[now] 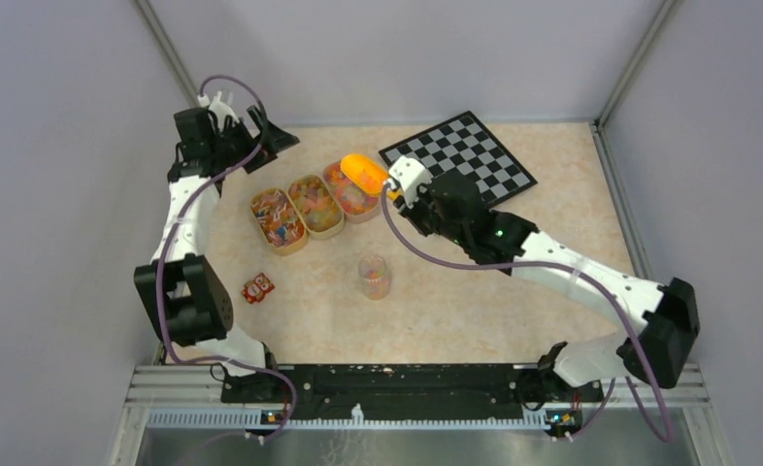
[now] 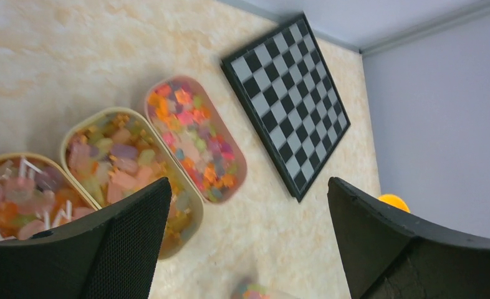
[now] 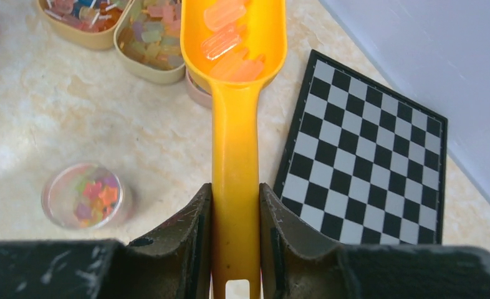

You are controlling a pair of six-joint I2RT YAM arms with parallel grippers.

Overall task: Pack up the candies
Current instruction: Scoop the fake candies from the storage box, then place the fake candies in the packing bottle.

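Candies in mixed colours fill three oval trays left of centre. My right gripper is shut on the handle of a yellow-orange scoop. The scoop's bowl holds a few candies and hangs over the rightmost tray. A small clear jar stands open in the middle of the table with some candies inside, left of the scoop handle in the right wrist view. My left gripper hangs open and empty, high at the back left above the trays.
A chessboard lies at the back right, just beside the scoop. A small red item lies on the table left of the jar. Grey walls close in the table on three sides.
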